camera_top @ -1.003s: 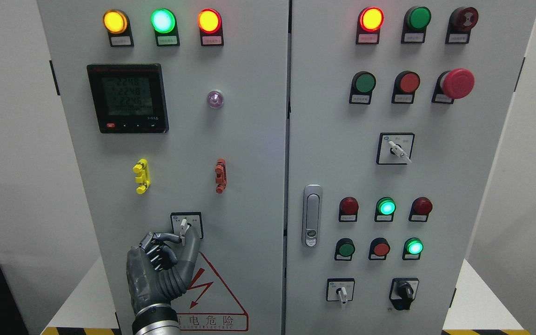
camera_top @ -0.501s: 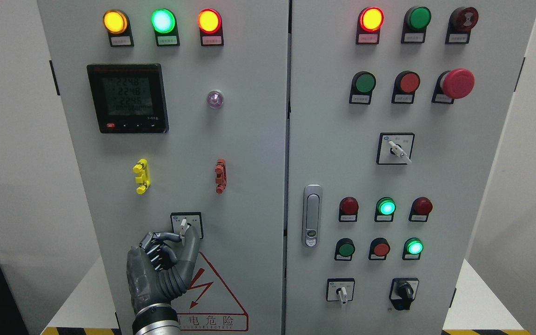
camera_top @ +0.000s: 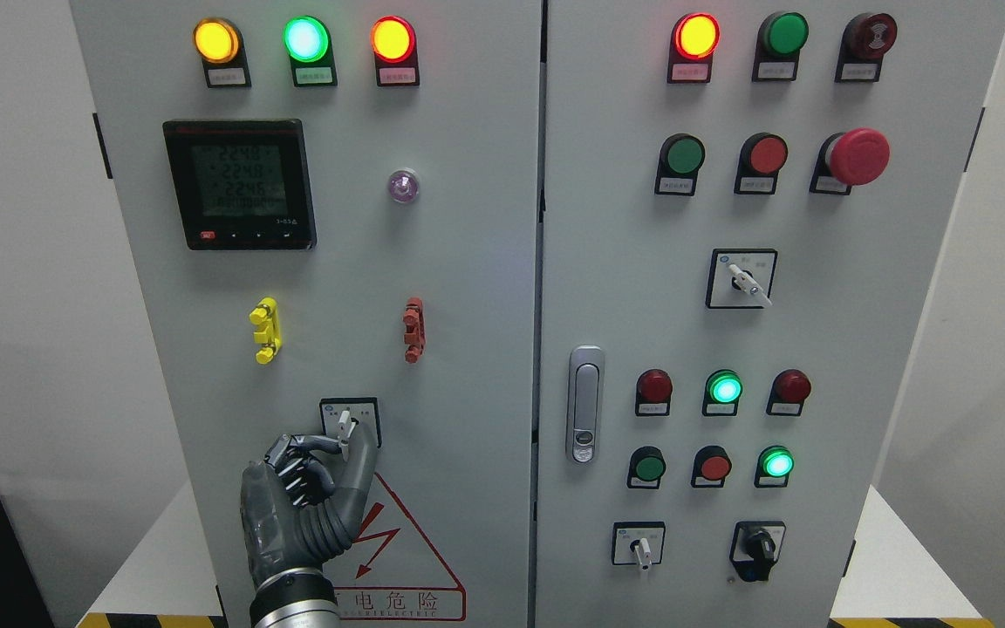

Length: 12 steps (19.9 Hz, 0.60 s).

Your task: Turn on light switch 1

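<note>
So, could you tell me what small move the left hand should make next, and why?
Probably twist the switch lever to one side. The left hand already has thumb and forefinger pinched on it, and the lever stands about upright; which way means on cannot be read.

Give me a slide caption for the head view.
Left hand pinches the selector switch low on the left cabinet door.

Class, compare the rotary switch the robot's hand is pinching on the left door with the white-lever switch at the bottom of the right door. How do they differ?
The left-door switch has the left hand pinching its lever; the bottom right-door switch is untouched. The left-door switch sits above a warning triangle; the right-door one sits beside a black knob. Both have white levers on square black-framed plates.
</note>
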Each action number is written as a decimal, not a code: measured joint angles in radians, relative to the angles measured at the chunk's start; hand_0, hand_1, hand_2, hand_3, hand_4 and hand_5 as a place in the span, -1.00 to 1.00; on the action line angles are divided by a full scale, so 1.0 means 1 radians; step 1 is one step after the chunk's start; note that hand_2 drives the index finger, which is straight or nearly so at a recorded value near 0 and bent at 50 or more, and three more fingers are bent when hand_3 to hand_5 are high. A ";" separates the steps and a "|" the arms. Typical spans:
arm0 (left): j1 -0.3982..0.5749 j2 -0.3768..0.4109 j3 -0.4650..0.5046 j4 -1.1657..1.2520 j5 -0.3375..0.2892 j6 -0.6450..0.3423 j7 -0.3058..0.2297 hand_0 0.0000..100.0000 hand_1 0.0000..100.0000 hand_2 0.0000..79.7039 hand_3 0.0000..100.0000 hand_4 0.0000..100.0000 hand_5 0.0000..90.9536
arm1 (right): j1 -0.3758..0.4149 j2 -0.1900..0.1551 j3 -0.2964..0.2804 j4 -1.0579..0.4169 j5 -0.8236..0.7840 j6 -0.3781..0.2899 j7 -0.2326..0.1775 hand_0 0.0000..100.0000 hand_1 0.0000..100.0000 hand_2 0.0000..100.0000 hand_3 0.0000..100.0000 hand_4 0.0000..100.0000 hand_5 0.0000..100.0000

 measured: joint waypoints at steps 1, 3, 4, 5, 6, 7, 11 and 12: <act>0.000 0.000 0.000 0.000 0.000 0.000 0.000 -0.56 0.29 0.50 1.00 1.00 0.93 | 0.000 0.000 0.000 0.000 0.000 0.000 0.000 -1.00 -1.00 -1.00 -1.00 -1.00 -1.00; 0.000 0.000 0.000 0.000 0.000 0.000 -0.001 -0.56 0.29 0.50 1.00 1.00 0.93 | 0.000 0.000 0.000 0.000 0.000 0.000 0.000 -1.00 -1.00 -1.00 -1.00 -1.00 -1.00; 0.000 0.000 0.000 0.000 0.000 0.001 -0.001 -0.56 0.28 0.50 1.00 1.00 0.93 | 0.000 0.000 0.000 0.000 0.000 0.000 0.000 -1.00 -1.00 -1.00 -1.00 -1.00 -1.00; 0.000 0.000 0.000 0.000 0.000 0.004 -0.001 -0.55 0.28 0.50 1.00 1.00 0.93 | 0.000 0.000 0.000 0.000 0.000 0.000 0.000 -1.00 -1.00 -1.00 -1.00 -1.00 -1.00; 0.000 0.000 0.000 0.000 0.000 0.008 -0.001 -0.55 0.27 0.50 1.00 1.00 0.93 | 0.000 0.000 0.000 0.000 0.000 0.000 0.000 -1.00 -1.00 -1.00 -1.00 -1.00 -1.00; 0.000 0.000 0.000 0.000 0.000 0.010 -0.002 -0.55 0.26 0.50 1.00 1.00 0.93 | 0.000 0.000 0.000 0.000 0.000 0.000 0.000 -1.00 -1.00 -1.00 -1.00 -1.00 -1.00; -0.002 0.000 0.000 0.000 0.000 0.014 -0.002 -0.52 0.24 0.50 1.00 1.00 0.93 | 0.000 0.000 0.000 0.000 0.000 0.000 0.000 -1.00 -1.00 -1.00 -1.00 -1.00 -1.00; -0.003 0.000 0.000 0.000 0.000 0.014 -0.002 -0.51 0.24 0.50 1.00 1.00 0.93 | 0.000 0.000 0.000 0.000 0.000 0.000 0.000 -1.00 -1.00 -1.00 -1.00 -1.00 -1.00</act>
